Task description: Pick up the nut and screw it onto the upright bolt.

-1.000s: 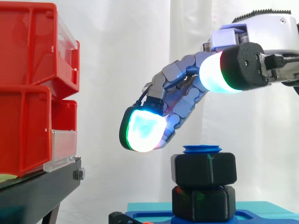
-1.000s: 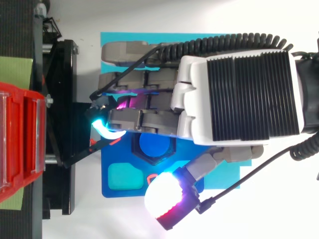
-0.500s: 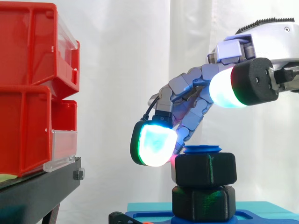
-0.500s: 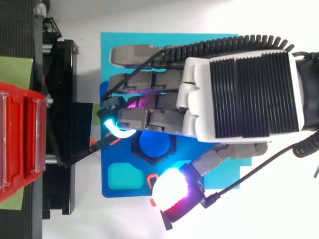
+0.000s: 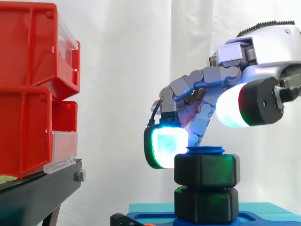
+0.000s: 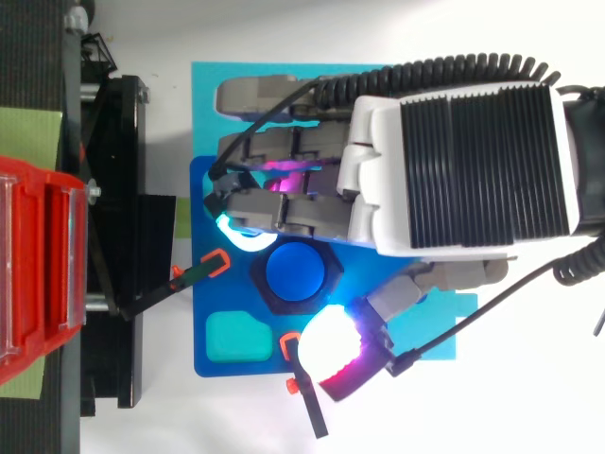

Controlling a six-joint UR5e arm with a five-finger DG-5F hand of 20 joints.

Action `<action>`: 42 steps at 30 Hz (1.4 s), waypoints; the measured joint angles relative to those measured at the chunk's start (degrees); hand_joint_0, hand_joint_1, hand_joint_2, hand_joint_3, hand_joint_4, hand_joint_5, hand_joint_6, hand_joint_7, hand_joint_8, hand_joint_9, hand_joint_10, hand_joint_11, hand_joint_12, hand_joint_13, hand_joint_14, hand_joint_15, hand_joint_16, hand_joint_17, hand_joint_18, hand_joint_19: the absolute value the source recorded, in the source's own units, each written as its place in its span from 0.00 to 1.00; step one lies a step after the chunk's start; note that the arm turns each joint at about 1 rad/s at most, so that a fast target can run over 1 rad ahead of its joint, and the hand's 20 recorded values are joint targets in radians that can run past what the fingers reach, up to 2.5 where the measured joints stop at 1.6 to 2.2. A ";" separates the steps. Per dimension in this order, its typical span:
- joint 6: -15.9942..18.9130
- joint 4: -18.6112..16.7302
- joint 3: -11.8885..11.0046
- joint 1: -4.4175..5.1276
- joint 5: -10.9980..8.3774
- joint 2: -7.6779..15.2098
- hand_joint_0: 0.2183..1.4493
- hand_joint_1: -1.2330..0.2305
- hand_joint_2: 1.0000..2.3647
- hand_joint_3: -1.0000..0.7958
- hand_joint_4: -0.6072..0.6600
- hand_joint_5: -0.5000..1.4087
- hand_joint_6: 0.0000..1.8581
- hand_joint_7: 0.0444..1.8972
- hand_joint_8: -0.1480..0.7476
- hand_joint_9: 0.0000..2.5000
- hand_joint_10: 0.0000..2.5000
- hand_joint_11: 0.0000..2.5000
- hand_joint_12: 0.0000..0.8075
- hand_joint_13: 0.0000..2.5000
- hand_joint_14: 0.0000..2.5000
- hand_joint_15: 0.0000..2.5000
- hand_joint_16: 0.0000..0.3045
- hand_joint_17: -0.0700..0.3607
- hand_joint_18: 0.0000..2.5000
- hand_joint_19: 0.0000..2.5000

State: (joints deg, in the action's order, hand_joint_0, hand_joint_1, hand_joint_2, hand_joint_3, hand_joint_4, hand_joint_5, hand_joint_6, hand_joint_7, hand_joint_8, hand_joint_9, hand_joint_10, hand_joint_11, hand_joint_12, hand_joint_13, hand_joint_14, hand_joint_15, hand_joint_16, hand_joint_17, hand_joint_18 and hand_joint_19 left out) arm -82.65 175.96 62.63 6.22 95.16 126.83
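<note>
Screwing step: fingers (image 5: 164, 146) curl round nut (image 5: 207, 169) on bolt (image 6: 296, 272), pad touching at 10 o'clock. Next: firm grip, twist.

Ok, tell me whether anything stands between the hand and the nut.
Nothing visible does. The hand is close above and beside the nut, with no other thing between them. The nut already sits around the blue bolt, above a second black hex piece.
</note>
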 measured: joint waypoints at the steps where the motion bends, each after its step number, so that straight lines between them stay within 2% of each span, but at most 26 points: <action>1: -0.01 0.00 0.01 -0.08 0.01 0.00 0.27 0.60 0.00 0.28 0.64 0.26 0.27 0.75 0.48 0.40 0.00 0.00 0.23 0.26 0.00 0.00 0.03 0.21 0.08 0.00; 8: -0.05 0.03 -0.01 -0.78 0.47 0.00 0.27 0.61 0.00 0.28 0.60 0.27 0.27 0.83 0.49 0.46 0.00 0.00 0.21 0.30 0.00 0.00 0.03 0.20 0.12 0.00; 12: -0.05 0.01 -0.01 -1.24 1.39 0.00 0.26 0.65 0.00 0.28 0.56 0.29 0.31 0.74 0.48 0.55 0.00 0.00 0.19 0.38 0.00 0.00 0.01 0.18 0.20 0.00; 20: 0.03 0.00 -0.20 -2.33 3.79 -0.01 0.26 0.67 0.00 0.28 0.53 0.29 0.34 0.67 0.48 0.60 0.00 0.00 0.17 0.41 0.00 0.00 0.01 0.17 0.24 0.00; 24: 0.03 0.12 -1.16 -2.79 4.47 -0.01 0.25 0.68 0.00 0.28 0.58 0.30 0.27 0.80 0.48 0.59 0.00 0.00 0.18 0.40 0.00 0.00 0.01 0.18 0.22 0.00; 33: -0.40 4.27 -5.56 -3.13 5.25 -0.01 0.25 0.70 0.00 0.28 0.67 0.26 0.27 0.61 0.49 0.52 0.00 0.00 0.23 0.35 0.00 0.00 0.03 0.21 0.18 0.00; 38: -0.56 4.93 -6.21 -2.79 5.13 0.02 0.24 0.70 0.00 0.28 0.70 0.24 0.27 0.51 0.48 0.49 0.00 0.00 0.25 0.34 0.00 0.00 0.04 0.22 0.17 0.00; 42: -0.60 4.72 -6.05 -2.29 4.75 0.06 0.24 0.71 0.00 0.28 0.68 0.23 0.27 0.42 0.46 0.44 0.00 0.00 0.27 0.28 0.00 0.00 0.05 0.24 0.12 0.00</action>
State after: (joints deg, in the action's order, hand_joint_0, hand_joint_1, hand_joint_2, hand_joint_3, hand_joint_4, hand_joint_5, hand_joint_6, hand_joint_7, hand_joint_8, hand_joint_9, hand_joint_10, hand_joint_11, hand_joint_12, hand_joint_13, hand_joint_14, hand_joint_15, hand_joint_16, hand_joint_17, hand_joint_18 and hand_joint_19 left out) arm -83.25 180.68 56.57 3.94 99.92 126.89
